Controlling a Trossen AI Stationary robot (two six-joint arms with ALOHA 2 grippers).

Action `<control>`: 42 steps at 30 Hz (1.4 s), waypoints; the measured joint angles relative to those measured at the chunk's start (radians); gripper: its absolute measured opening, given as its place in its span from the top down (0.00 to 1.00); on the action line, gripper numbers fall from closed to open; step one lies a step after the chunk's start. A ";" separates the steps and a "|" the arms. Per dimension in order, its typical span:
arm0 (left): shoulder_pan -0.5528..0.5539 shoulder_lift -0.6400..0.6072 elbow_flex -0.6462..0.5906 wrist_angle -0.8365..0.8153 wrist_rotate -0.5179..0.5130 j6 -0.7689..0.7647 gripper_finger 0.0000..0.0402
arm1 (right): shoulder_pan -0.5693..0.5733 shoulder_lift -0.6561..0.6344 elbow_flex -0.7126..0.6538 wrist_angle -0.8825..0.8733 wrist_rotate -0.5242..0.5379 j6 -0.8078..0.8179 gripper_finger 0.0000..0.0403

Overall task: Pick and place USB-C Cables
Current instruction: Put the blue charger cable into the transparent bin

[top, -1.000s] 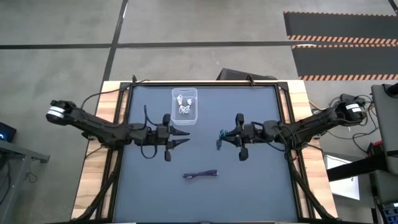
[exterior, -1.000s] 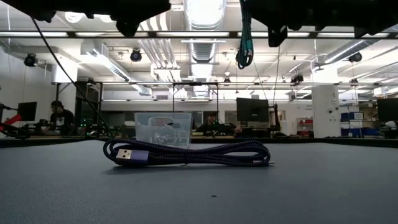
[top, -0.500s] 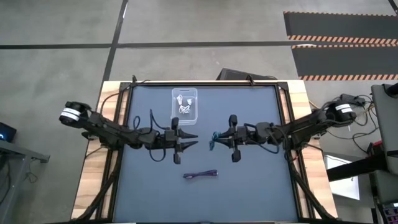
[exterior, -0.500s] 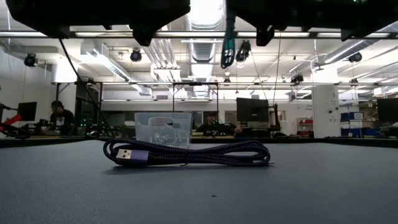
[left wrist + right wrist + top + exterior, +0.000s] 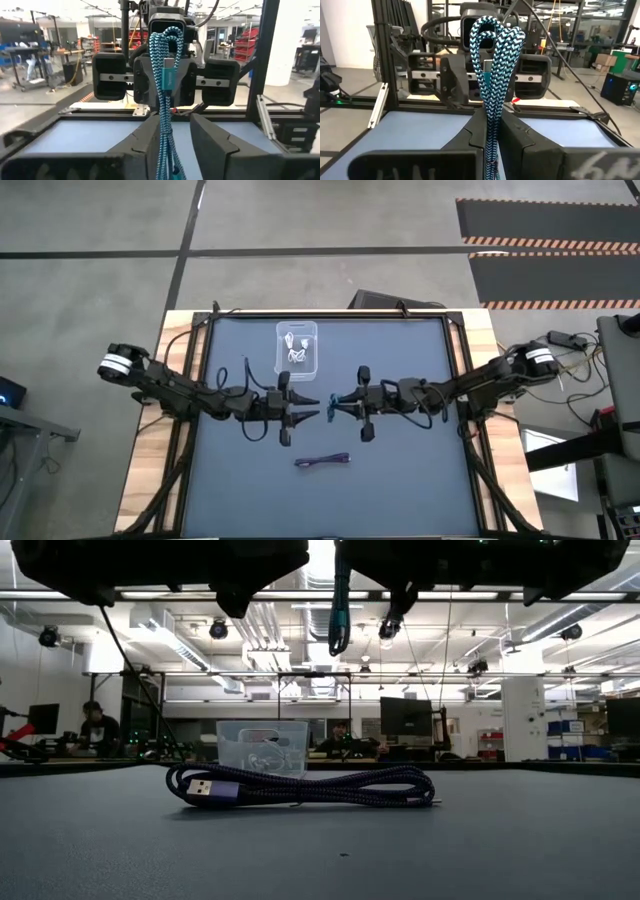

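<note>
My right gripper (image 5: 333, 402) is over the middle of the table (image 5: 400, 480), pinched tight on the teal-green cable (image 5: 492, 75), whose braided loops stand up between my two fingers (image 5: 470, 132) in the right wrist view. Facing it, tip to tip, is my left gripper (image 5: 312, 404), and its fingers (image 5: 210, 135) stand parted and empty, with the same teal-green bundle hanging just beyond their tips. In the low view the cable dangles high above the table surface, well clear of it. Below my two grippers, nearer the front edge, the dark purple cable (image 5: 300, 785) lies coiled flat on the table, its plug end pointing left in the low view. Toward the far edge sits the clear bin (image 5: 297, 350), and the two white cables (image 5: 296, 352) lie inside it. The bin is just beyond my left gripper, not touching it. People (image 5: 95, 725) sit at desks in the room behind the table.
</note>
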 joint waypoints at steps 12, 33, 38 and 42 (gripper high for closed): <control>0.010 0.002 0.000 -0.002 0.000 -0.031 0.49 | 0.000 0.082 0.076 0.002 0.000 -0.031 0.95; 0.017 0.089 0.034 -0.001 -0.005 -0.030 0.58 | -0.006 0.124 0.153 0.007 0.008 -0.113 0.95; 0.018 0.094 0.035 -0.001 -0.005 -0.030 0.66 | -0.006 0.124 0.153 0.008 0.009 -0.112 0.95; 0.018 0.081 0.030 0.000 -0.004 -0.030 0.73 | -0.006 0.124 0.153 0.006 0.009 -0.112 0.95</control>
